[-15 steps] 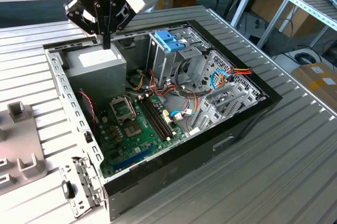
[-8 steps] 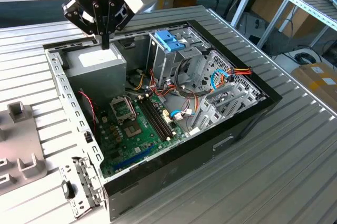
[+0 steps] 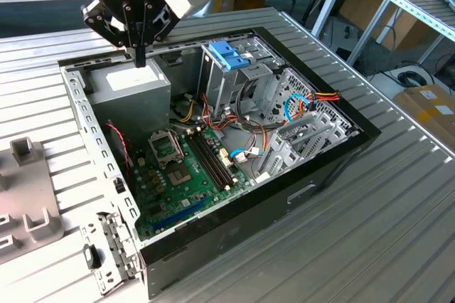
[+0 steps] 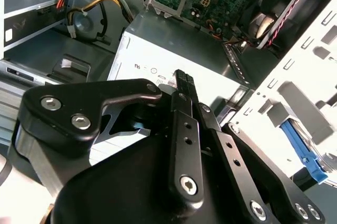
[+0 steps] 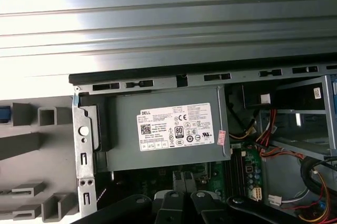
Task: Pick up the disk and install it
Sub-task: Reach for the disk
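In the exterior view the arm reaches straight down from above, wrist vertical, over an open computer case (image 3: 334, 161) lying on the ribbed worktop (image 3: 370, 246). The pincer (image 3: 140, 57) is narrow, its fingers pressed together with nothing between them. The tip hangs just above the power-supply box (image 3: 131, 86), over the part of its top nearest the motherboard. Well apart from the box, across the case, a blue handle (image 3: 229, 54) sits atop a metal cage (image 3: 234, 86). The motherboard (image 3: 185, 175) lies beside the box, and a grey fixture (image 3: 28, 196) rests outside the case wall next to the box.

In the second wrist view the fingers (image 4: 181, 79) meet pad to pad, pointing at the box's white label (image 4: 142, 58), close to it. Whether they touch it I cannot tell. Past the perforated wall (image 4: 295, 77) beside the box lies a blue plastic strip (image 4: 303, 150). It may be the edge of the disk's frame, but I cannot tell.

In the first wrist view the black finger links (image 5: 181, 203) are just beside the box, whose label faces up.
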### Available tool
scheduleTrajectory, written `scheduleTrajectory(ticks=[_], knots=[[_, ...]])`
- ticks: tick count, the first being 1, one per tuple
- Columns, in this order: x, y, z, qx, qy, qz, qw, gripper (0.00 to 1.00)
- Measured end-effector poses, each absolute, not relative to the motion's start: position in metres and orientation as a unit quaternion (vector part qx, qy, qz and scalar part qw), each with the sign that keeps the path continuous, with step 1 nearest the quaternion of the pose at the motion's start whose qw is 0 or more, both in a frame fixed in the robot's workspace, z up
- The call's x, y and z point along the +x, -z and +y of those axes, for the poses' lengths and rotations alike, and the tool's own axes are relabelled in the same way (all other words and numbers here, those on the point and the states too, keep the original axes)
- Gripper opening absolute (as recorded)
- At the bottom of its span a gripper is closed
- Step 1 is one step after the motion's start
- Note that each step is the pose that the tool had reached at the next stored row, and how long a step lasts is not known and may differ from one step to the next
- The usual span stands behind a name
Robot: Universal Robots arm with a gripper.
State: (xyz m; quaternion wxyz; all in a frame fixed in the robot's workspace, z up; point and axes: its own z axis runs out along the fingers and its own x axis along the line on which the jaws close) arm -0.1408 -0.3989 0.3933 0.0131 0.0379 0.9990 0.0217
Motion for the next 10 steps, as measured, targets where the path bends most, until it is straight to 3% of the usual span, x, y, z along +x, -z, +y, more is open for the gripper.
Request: scheduleTrajectory(ticks=[10], knots=[[-0.1443, -0.3933, -0.3989, 0.038, -0.022, 0.999, 0.013, 0.10]])
